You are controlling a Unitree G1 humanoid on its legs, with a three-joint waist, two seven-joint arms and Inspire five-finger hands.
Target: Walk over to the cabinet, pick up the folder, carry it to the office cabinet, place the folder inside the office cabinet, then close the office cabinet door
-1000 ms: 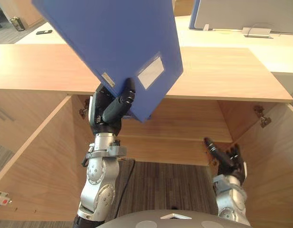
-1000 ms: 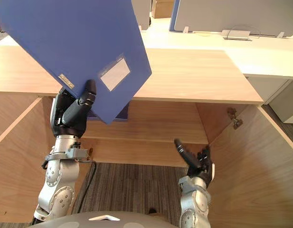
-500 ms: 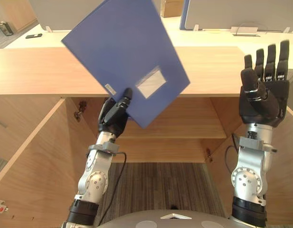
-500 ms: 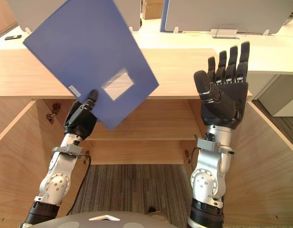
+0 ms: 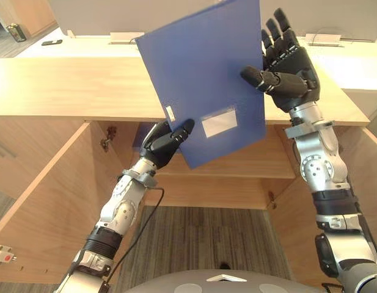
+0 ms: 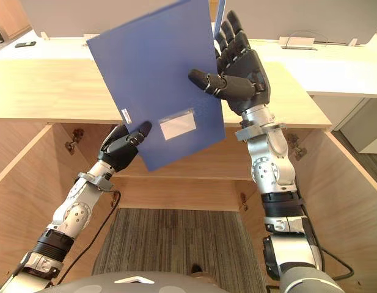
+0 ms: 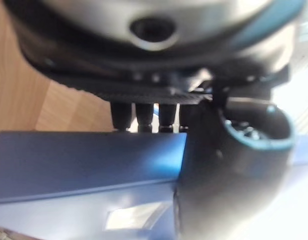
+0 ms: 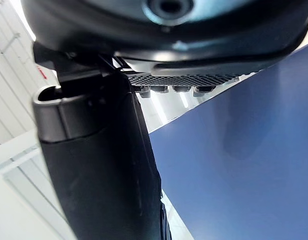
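A blue folder with a white label pocket is held up, tilted, in front of the wooden office cabinet's top. My left hand is shut on its lower corner, thumb on the front and fingers behind; the left wrist view shows the folder against that hand. My right hand is at the folder's right edge. Its fingers are straight behind the edge and its thumb reaches across the front. The right wrist view has the blue cover beside the thumb. Below, the cabinet stands open, with a shelf inside.
The cabinet's left door and right door both swing out towards me. Striped carpet lies between them. Pale desks with grey partitions stand behind the cabinet, a dark phone on one.
My right hand has risen from low by the right door to the folder's right edge. The folder has swung from leaning left to nearly upright, and my left arm has reached further forward.
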